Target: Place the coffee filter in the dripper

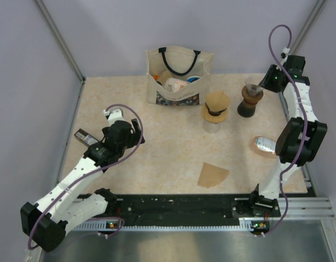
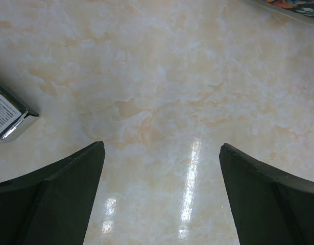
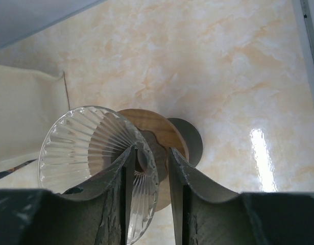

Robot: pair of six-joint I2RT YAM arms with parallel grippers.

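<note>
Basically, we see the left gripper with jaws wide apart, empty above the table, and the coffee filter lying flat near the front edge, well apart from the dripper at far right. The right gripper has jaws narrowly apart astride the dripper's tilted glass rim, one finger inside the cone, one outside; we cannot tell whether they pinch it. We judge the risks: smooth glass slips from so thin a rim hold or knocks the dark grinder just by it, and the flat paper resists pickup.
</note>
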